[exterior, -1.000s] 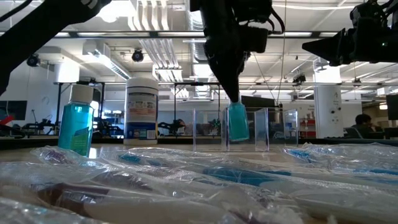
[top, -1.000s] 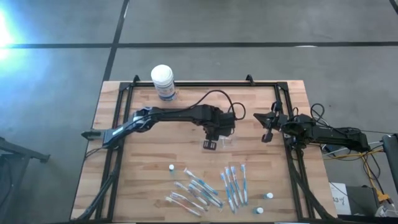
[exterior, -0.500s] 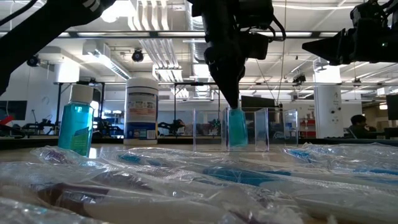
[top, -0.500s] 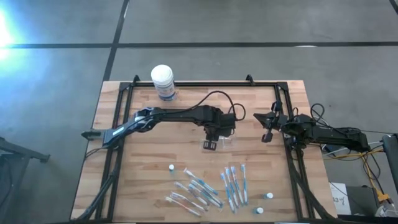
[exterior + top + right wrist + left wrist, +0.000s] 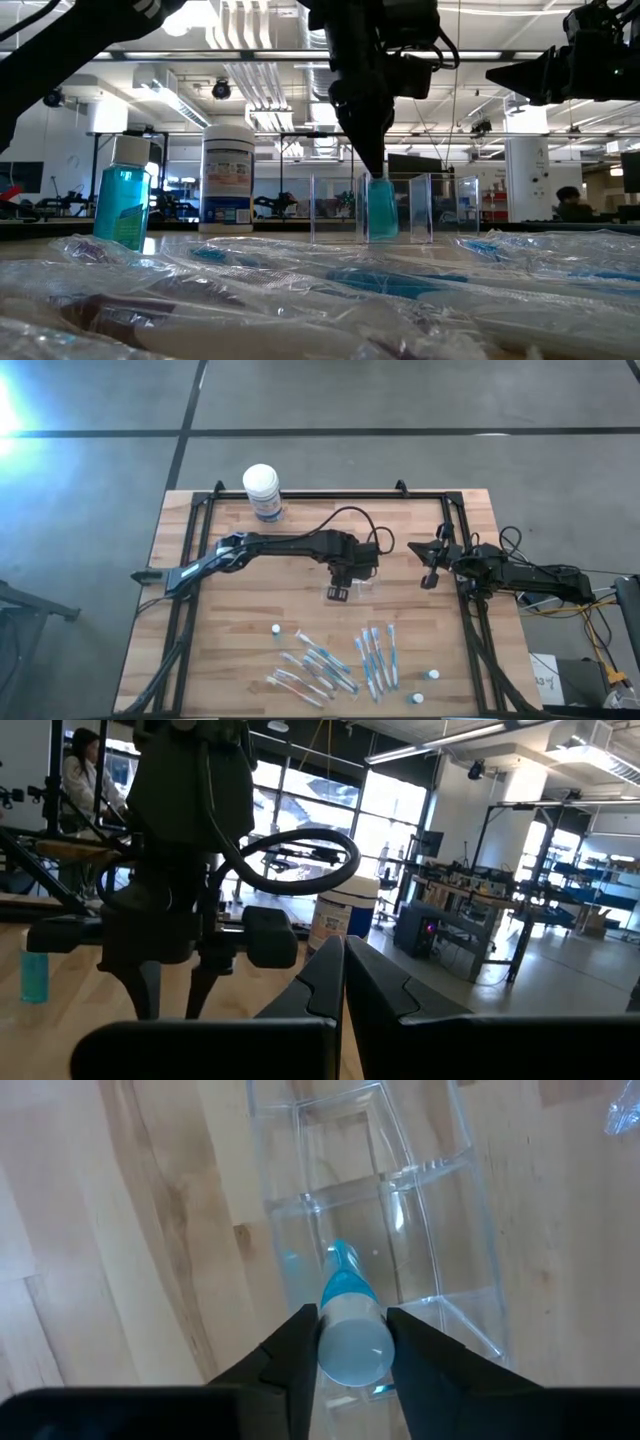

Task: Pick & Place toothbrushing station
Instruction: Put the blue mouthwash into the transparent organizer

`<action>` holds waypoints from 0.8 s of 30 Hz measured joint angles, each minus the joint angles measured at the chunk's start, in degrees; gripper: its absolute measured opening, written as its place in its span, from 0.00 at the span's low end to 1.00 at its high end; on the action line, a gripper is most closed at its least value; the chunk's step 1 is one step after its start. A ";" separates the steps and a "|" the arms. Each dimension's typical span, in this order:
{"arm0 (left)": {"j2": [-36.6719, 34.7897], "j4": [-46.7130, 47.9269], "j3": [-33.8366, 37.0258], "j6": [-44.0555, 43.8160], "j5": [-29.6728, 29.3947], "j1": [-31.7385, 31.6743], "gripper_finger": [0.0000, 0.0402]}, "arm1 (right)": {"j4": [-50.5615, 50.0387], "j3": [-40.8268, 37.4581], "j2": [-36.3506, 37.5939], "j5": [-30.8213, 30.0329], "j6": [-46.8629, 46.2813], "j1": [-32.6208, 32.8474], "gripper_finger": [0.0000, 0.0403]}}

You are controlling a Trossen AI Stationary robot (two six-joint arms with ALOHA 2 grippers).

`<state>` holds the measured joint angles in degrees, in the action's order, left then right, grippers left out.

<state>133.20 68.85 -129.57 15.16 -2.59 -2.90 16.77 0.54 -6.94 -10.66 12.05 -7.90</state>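
The toothbrushing station is a clear plastic holder (image 5: 362, 588) with several compartments, standing on the wooden table; it also shows in the low view (image 5: 400, 205) and in the left wrist view (image 5: 400, 1200). My left gripper (image 5: 352, 1320) stands over the holder's left part and is opening around a small blue tube with a white cap (image 5: 381, 205). My right gripper (image 5: 428, 578) is shut and empty, above the table to the right of the holder. My left gripper is letting go of the tube's white cap end (image 5: 352, 1355) between its two fingers. The fingers (image 5: 368, 150) come from above and point down. The tube hangs upright below them, its blue body (image 5: 342, 1275) down inside one compartment of the clear holder.
A white round tub with a blue label (image 5: 263, 490) stands at the far left. Several wrapped toothbrushes (image 5: 335, 660) lie near the front edge, with small bottles (image 5: 276, 630) among them. A blue-filled bottle (image 5: 122, 205) shows at the low view's left.
My left gripper has gone down a little with the blue tube, and is starting to open around it. The tube stays upright and now reaches deeper into the holder's compartment. The holder has not moved.
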 joint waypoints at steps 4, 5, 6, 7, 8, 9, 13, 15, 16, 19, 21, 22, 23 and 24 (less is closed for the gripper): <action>-0.14 -0.11 0.70 0.05 0.02 0.00 0.31 | -0.02 0.00 0.00 0.00 0.09 0.00 0.02; -0.14 -0.13 0.83 0.05 0.02 0.00 0.31 | -0.02 0.00 0.00 0.00 0.10 -0.02 0.02; -0.14 -0.18 0.97 0.16 0.03 0.00 0.31 | -0.02 0.00 0.00 0.00 0.12 -0.02 0.02; -0.14 -0.30 1.05 0.26 0.08 0.00 0.31 | -0.02 0.00 0.00 0.00 0.13 -0.02 0.02; -0.14 -0.32 1.06 0.41 0.12 0.00 0.31 | -0.02 0.00 0.00 0.00 0.13 -0.02 0.02; -0.14 -0.37 1.09 0.60 0.13 0.00 0.31 | -0.02 0.00 0.00 0.00 0.13 -0.02 0.02; -0.12 -1.34 1.17 0.75 0.16 0.00 0.31 | -0.02 0.00 0.00 0.00 0.13 -0.02 0.02; -0.12 -1.35 1.17 0.76 0.17 0.00 0.31 | -0.02 0.00 0.00 0.00 0.13 -0.02 0.02; -0.12 -1.35 1.17 0.76 0.18 0.00 0.31 | -0.02 0.00 0.00 0.00 0.13 -0.02 0.02; -0.12 -1.34 1.17 1.13 0.24 0.00 0.31 | -0.02 0.00 0.00 0.00 0.13 -0.02 0.02; -0.12 -1.34 1.17 1.20 0.28 0.00 0.31 | -0.02 0.00 0.00 0.00 0.13 -0.02 0.02; -0.12 -1.33 1.16 1.21 0.30 0.00 0.31 | -0.02 0.00 0.00 0.00 0.14 -0.02 0.02; -0.12 -1.19 1.03 1.21 0.32 0.00 0.31 | -0.02 0.00 0.00 0.00 0.14 -0.02 0.02; -0.12 -1.12 0.85 1.20 0.40 0.00 0.31 | -0.02 0.00 0.00 0.00 0.13 -0.02 0.02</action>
<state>133.08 67.72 -128.71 16.36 -2.19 -2.90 16.75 0.54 -6.94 -10.66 12.19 -7.92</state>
